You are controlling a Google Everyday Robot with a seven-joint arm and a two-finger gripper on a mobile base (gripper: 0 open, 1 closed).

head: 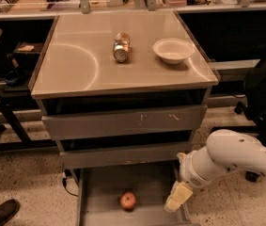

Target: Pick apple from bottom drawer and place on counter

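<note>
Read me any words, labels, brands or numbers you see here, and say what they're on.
No text can be read anywhere.
The can on the counter: label too blurred to read.
The end effector, over the right side of the bottom drawer near the apple: no marking visible.

A silver can lies on its side on the counter, a white bowl near its right. A dark shoe rests on the floor, lower left. The hand hangs low at right.

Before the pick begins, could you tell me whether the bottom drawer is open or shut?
Open: the bottom drawer is pulled out, the apple lying on its floor. The gripper hangs over its right edge.
</note>
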